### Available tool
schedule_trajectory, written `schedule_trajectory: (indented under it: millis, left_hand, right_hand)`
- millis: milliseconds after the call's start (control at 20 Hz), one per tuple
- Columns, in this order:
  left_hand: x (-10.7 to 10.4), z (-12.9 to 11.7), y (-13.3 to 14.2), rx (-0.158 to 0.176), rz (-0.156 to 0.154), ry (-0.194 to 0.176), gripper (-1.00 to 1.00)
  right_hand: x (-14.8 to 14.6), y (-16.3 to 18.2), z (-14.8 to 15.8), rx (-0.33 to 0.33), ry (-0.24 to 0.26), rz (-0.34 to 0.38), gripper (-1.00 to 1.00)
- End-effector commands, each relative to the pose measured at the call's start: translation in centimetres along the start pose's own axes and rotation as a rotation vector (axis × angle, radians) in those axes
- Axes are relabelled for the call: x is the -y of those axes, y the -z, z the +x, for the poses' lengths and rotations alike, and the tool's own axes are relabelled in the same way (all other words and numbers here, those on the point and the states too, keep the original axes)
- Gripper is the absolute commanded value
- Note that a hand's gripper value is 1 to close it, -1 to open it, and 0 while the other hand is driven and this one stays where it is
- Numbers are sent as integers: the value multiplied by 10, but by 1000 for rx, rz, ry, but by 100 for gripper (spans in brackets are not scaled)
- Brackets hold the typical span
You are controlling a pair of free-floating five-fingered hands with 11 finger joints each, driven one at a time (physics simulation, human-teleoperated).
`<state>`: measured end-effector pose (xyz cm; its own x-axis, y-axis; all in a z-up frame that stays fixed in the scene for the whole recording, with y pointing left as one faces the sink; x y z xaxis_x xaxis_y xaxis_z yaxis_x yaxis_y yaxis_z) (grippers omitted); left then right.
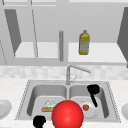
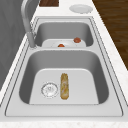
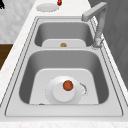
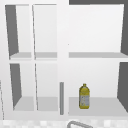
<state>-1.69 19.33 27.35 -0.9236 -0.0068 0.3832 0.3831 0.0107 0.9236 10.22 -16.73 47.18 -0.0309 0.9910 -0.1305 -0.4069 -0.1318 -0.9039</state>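
A large red ball [image 1: 67,115] fills the lower middle of the front view, in front of the double sink [image 1: 25,100]. My left hand [image 1: 39,121] hangs just left of the ball, at the sink's front rim. My right hand [image 1: 93,90] hovers over the right basin, above a white plate [image 1: 91,112] that carries a small red-orange fruit [image 1: 86,107]. That plate [image 3: 63,95] and fruit [image 3: 68,85] lie close in the right side view. A bread roll [image 1: 47,109] lies in the left basin beside the drain [image 2: 49,89]; in the left side view the roll [image 2: 64,85] lies lengthwise.
The faucet [image 1: 68,73] rises behind the divider, its spout swung over the right basin. A yellow bottle [image 1: 84,43] stands on the open cabinet's lower shelf [image 4: 100,106]. White plates rest on the counter at the left [image 1: 3,108] and the right [image 1: 125,110].
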Motion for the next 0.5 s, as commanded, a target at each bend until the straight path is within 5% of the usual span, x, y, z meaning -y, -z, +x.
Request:
schedule_trajectory:
  millis: [0,450]
  left_hand:
    - [0,0,0,0,0,0,0]
    - [0,0,0,0,0,0,0]
  right_hand:
    - [-10,5,8,62,3,-115,-100]
    - [-35,33,21,171,-15,-294,-100]
